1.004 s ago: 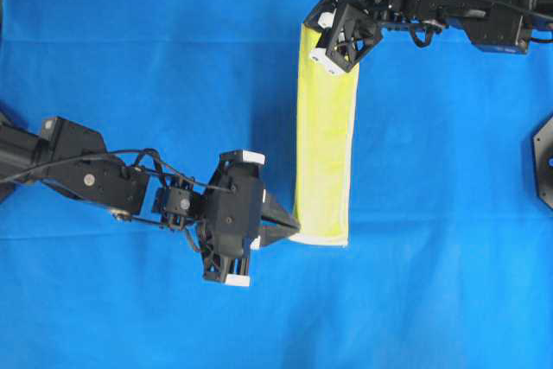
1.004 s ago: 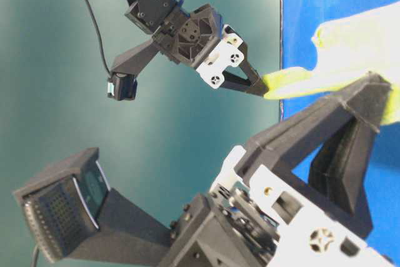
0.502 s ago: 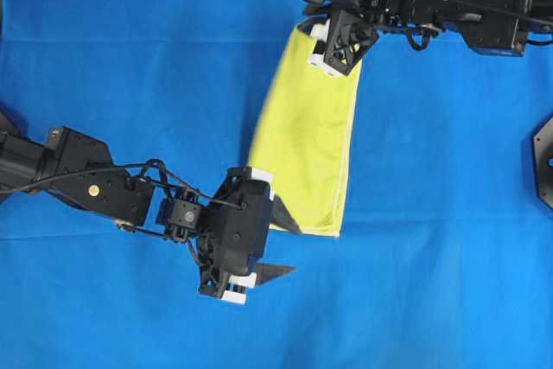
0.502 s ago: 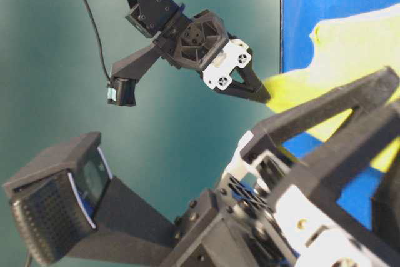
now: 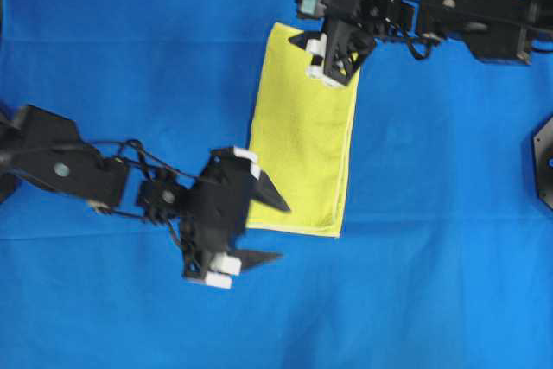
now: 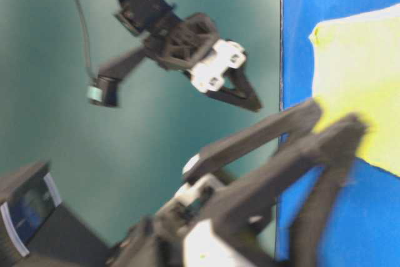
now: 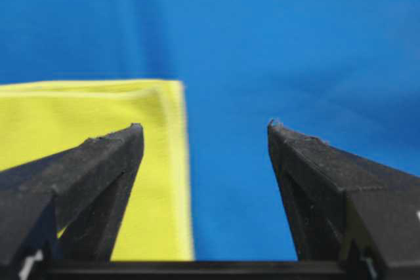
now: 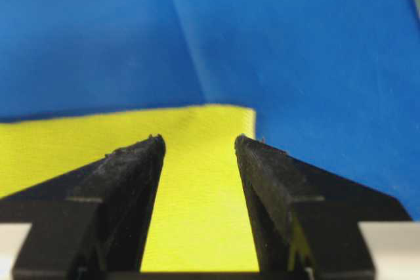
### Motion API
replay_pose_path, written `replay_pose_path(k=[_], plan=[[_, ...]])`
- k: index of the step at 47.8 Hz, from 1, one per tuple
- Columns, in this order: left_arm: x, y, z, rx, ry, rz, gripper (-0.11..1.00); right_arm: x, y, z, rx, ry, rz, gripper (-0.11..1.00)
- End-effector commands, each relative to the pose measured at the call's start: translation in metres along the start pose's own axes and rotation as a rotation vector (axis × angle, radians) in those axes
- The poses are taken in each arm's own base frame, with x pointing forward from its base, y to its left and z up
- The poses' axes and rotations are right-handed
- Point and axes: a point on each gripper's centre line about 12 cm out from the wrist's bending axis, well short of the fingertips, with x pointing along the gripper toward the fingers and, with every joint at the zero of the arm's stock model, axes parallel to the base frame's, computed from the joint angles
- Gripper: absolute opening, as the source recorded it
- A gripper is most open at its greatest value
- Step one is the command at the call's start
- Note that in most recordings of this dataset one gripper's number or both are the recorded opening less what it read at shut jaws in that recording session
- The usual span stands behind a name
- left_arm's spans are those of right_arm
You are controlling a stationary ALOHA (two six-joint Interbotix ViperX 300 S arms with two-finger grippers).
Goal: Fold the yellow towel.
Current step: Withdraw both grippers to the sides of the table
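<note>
Between the two black pincers lies the bright yellow microfibre towel [image 5: 302, 140], flat on the blue fabric table cover [image 5: 130, 58] as a tall rectangle, apparently doubled over already. The left pincer [image 5: 270, 232] hangs just beside the towel's near left corner with its jaws spread wide and nothing between them; in its wrist view one finger [image 7: 98, 162] sits over the yellow cloth and the other over bare blue. The right pincer [image 5: 313, 55] stands over the far end of the towel, its jaws parted and empty too, with yellow showing through the gap in its wrist view.

The step in hand looks like letting go and clearing off after a fold. To do it well, each pincer should lift straight away from the cloth before travelling sideways, so that no fingertip snags the hem and drags the upper layer askew. If a further fold is wanted, each should pinch a corner through all layers, and the two should carry their corners together at an even pace.

The towel is thin and limp, finely napped, with a narrow stitched hem [image 7: 177, 162] and a rounded corner; it will slump wherever unsupported. The table cover is smooth, with a soft crease [image 8: 187, 44] beyond the towel's end. The pincer fingers are matte black wedges with rough, grainy tips.
</note>
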Motion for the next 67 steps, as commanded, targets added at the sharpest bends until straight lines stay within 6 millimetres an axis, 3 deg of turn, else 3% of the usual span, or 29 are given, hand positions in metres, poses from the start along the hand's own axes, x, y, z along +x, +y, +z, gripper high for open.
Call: replay_pose_path(k=[1, 7, 17, 28, 36, 43, 60, 67], plan=[[-0.026, 0.014, 0.020, -0.012, -0.076, 0.032, 0.72, -0.029, 0.010, 0.017, -0.009, -0.079, 0.019, 0.53], [-0.057, 0.034, 0.016, -0.031, -0.127, 0.084, 0.72, -0.060, 0.026, 0.017, -0.014, -0.129, 0.058, 0.53], [-0.108, 0.055, 0.003, -0.053, -0.228, 0.160, 0.72, -0.111, 0.048, -0.001, 0.013, -0.212, 0.135, 0.53], [-0.162, 0.060, -0.015, -0.063, -0.303, 0.210, 0.72, -0.155, 0.045, -0.029, 0.072, -0.279, 0.153, 0.52], [-0.191, 0.059, -0.029, -0.066, -0.349, 0.234, 0.72, -0.165, 0.044, -0.057, 0.090, -0.305, 0.166, 0.52], [-0.195, 0.058, -0.035, -0.079, -0.352, 0.234, 0.72, -0.162, 0.044, -0.069, 0.125, -0.317, 0.178, 0.52], [-0.187, 0.060, -0.039, -0.085, -0.320, 0.234, 0.72, -0.161, 0.044, -0.069, 0.132, -0.314, 0.177, 0.52], [-0.186, 0.061, -0.030, -0.098, -0.344, 0.233, 0.72, -0.160, 0.039, -0.065, 0.162, -0.320, 0.162, 0.52]])
